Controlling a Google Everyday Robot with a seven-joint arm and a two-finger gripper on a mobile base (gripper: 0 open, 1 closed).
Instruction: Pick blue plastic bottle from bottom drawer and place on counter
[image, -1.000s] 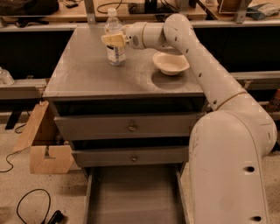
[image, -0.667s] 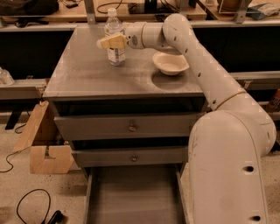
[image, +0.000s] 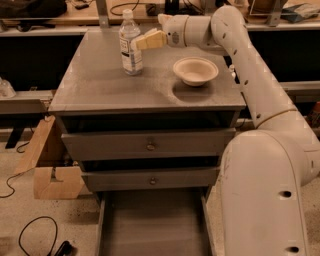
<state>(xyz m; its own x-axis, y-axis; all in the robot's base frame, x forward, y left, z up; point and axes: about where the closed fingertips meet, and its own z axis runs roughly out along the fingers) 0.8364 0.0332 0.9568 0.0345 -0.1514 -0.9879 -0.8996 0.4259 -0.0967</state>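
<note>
Your blue plastic bottle (image: 131, 47) stands upright on the counter (image: 100, 85), near a bowl (image: 195, 70). The gripper (image: 140, 41) sits against its upper body; it is open, and the bottle is free. Expect it light, thin-walled, slippery: grip at the label.

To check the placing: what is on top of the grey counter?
On the counter stand the blue plastic bottle, upright, and a white bowl. The gripper is at the bottle's upper part. The arm covers the counter's back right edge.
</note>
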